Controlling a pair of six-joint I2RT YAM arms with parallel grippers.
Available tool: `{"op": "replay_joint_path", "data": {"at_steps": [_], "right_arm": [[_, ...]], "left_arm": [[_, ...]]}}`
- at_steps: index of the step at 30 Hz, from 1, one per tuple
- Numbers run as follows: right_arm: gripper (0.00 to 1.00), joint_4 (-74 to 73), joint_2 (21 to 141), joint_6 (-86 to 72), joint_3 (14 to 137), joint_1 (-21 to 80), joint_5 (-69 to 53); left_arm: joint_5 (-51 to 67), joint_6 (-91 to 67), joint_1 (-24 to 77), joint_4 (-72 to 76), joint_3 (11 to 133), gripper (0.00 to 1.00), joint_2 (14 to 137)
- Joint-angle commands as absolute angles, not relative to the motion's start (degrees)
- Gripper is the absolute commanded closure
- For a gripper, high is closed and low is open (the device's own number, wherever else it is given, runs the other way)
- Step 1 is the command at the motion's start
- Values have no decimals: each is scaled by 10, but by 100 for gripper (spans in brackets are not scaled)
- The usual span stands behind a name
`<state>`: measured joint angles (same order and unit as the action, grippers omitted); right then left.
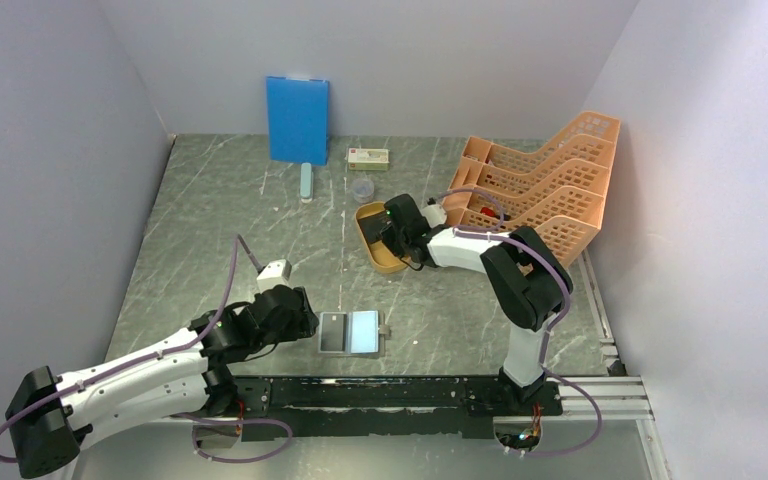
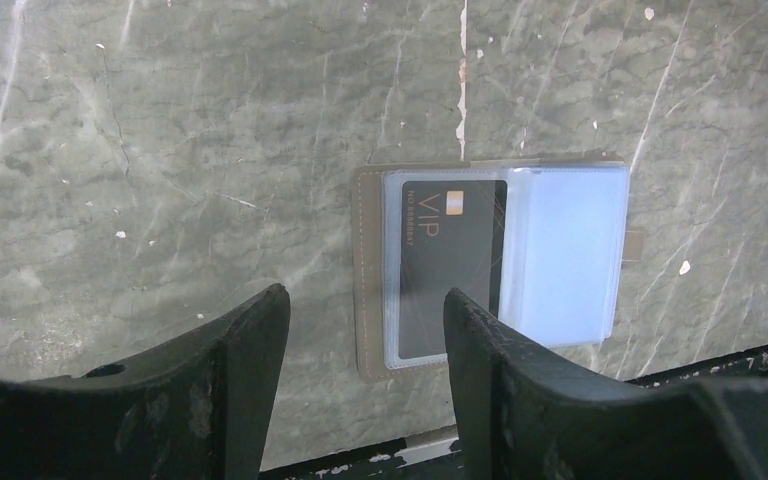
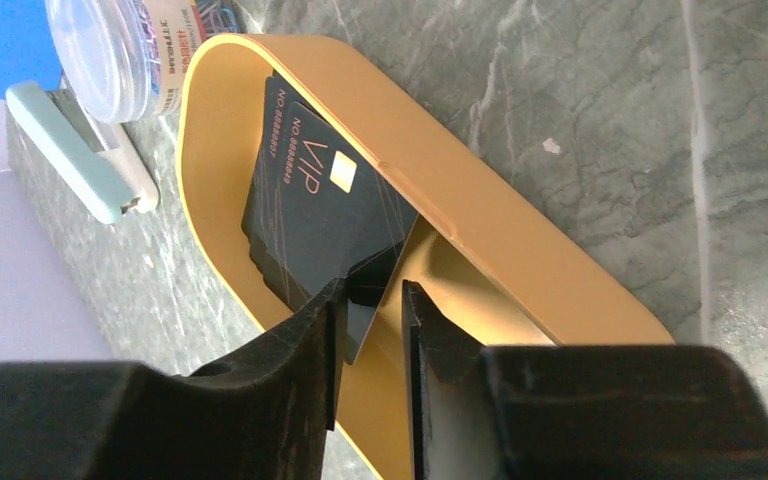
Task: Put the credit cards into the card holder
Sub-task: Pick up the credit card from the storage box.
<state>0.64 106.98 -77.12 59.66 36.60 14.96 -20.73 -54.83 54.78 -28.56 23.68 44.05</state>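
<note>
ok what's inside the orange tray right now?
A stack of black VIP credit cards lies in the orange tray. The right gripper straddles one card's corner, jaws slightly apart. The top card hides how many lie below.

Wide bare marble across the centre and upper left of the top view, so the table (image 1: 210, 200) offers easy passage there. The right side is crowded: the orange file rack (image 1: 550, 185) stands just behind the right arm. The right gripper (image 3: 373, 295) sits low inside the orange tray (image 3: 520, 270), a wall on either side and the credit cards (image 3: 310, 200) covering the floor ahead. Past the tray's upper-left end, a clear tub (image 3: 110, 50) and a pale green bar (image 3: 70, 150) crowd close. At lower centre, the card holder (image 1: 350, 333) has the black rail (image 1: 390, 392) just below and the left gripper (image 2: 365, 293), jaws spread, at its left, with bare marble above.
</note>
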Motion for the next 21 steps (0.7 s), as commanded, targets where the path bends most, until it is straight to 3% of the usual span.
{"op": "replay_joint_path", "data": {"at_steps": [1,12,21], "right_arm": [[73,14,1069,-768,589,363,155],[84,22,1049,-766,571,363,155],[100,19,1031,-775,561,363,156]], "left_arm": [[-205,-542,544,-275,242,37,442],[-202,-538,544,-267,246,37,454],[-201,-539,544,-263,243,37,455]]}}
